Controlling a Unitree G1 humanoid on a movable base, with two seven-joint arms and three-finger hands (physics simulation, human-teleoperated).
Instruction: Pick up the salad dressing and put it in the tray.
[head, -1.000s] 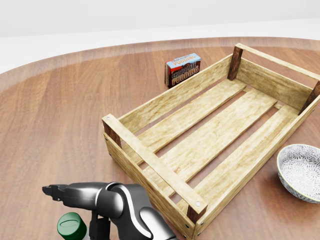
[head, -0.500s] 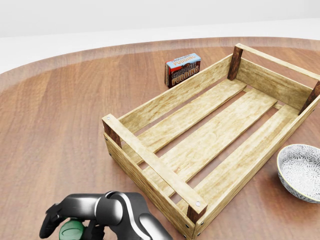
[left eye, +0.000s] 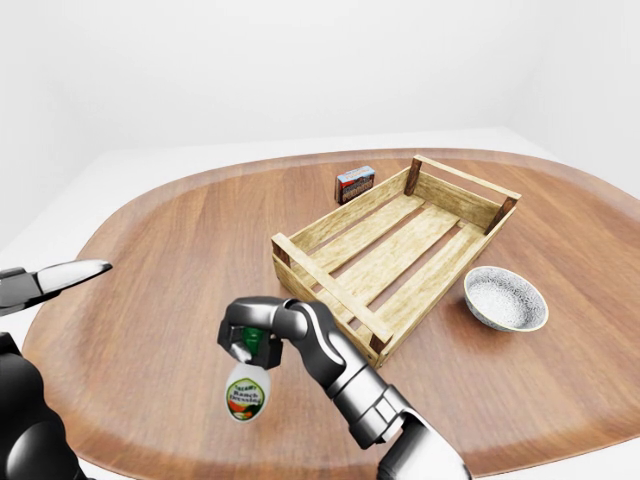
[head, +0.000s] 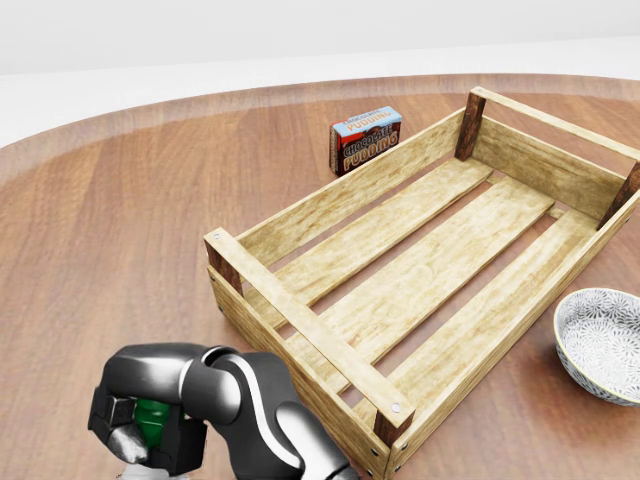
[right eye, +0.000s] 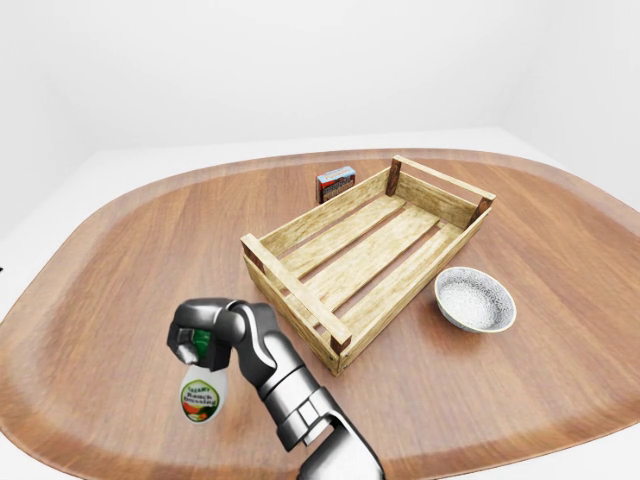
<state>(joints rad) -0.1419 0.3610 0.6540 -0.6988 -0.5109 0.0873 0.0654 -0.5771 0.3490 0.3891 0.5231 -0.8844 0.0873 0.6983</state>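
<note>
In the left-eye view, the right hand (left eye: 255, 338) is seen at the lower middle, its arm rising from the bottom edge and bent at the elbow. Its fingers are curled tightly round the green-capped neck of the salad dressing bottle (left eye: 247, 390), which hangs below the fist with its labelled white body pointing down over the desk (left eye: 160, 270). The bottle is held to the left of the wooden tray (left eye: 395, 255), outside it and near its nearest corner. The left hand (left eye: 45, 283) is visible at the left edge, its fingers stretched out flat and holding nothing, well apart from the bottle. A patterned bowl (left eye: 505, 298) is set just right of the tray, and a chocolate pudding box (left eye: 354, 184) stands beside the tray's far-left wall. The desk is a rounded brown wooden slab in a plain white room.

In the head view, the right hand (head: 140, 415) is found at the lower left, wrapped over the green cap; the bottle's body is cut off by the bottom edge. One second ago the fingers were spread above the cap; half a second ago they were curling about it; now they are closed on it. The tray, box and bowl are unchanged.

In the right-eye view, the same grasp is shown, with the left hand out of sight.
</note>
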